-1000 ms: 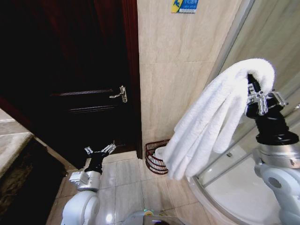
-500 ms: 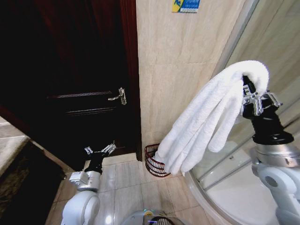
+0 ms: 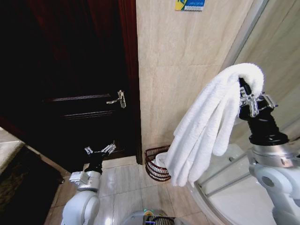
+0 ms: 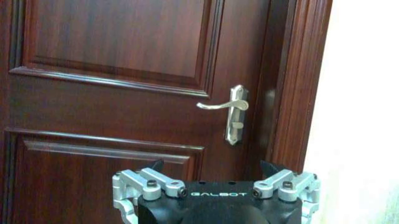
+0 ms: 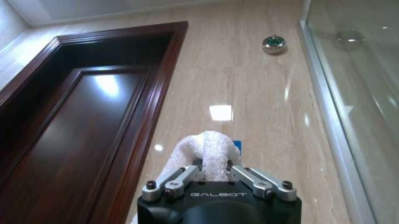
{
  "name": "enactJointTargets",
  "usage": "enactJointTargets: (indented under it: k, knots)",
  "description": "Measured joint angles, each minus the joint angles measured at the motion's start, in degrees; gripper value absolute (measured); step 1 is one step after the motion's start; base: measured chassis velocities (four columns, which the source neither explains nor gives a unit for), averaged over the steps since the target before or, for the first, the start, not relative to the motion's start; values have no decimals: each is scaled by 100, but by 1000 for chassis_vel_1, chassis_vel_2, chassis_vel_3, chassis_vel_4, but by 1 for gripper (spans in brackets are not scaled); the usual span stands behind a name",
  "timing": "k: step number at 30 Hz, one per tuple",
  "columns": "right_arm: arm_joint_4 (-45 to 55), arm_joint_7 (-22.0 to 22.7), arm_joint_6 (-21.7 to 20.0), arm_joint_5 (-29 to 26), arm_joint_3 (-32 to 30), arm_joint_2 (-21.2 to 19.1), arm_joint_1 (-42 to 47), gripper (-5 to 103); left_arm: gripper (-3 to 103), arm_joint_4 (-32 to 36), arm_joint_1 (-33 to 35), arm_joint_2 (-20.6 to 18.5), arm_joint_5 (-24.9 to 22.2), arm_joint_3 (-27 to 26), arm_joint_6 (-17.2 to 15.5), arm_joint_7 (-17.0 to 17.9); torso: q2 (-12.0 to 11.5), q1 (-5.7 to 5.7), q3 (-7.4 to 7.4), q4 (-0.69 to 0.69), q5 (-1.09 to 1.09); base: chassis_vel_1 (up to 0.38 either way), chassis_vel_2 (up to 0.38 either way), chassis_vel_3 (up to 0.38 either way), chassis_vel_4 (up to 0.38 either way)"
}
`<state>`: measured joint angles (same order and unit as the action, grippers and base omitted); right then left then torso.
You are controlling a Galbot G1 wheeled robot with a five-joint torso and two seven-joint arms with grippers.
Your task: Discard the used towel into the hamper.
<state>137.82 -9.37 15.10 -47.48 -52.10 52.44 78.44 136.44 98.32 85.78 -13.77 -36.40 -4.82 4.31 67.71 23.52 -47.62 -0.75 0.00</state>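
Towel hangs at right of frame, pinched by the right gripper above the hamper; left gripper, lower left, gapes wide.

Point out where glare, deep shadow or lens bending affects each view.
Head view: the door is nearly lost in shadow, wall lines bow with wide-lens distortion, and the white towel on the right tool reads bright above the hamper. Right wrist view: ceiling-light glare spots sit on the glossy wall and the door panel. Left wrist view: evenly lit, the door handle sharp.
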Motion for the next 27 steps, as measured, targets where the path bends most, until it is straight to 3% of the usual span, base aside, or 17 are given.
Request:
enactJointTargets:
  k: [13, 27]
  knots:
    - [-554, -243, 330, 245, 508, 123, -175, 10, 100, 0, 0, 0, 0, 0, 0, 0, 0, 0, 0, 0, 0, 0, 0, 0, 0]
    - [-1392, -562, 536, 137, 795, 257, -400, 10, 100, 0, 0, 1, 0, 0, 0, 0, 0, 0, 0, 0, 0, 0, 0, 0, 0]
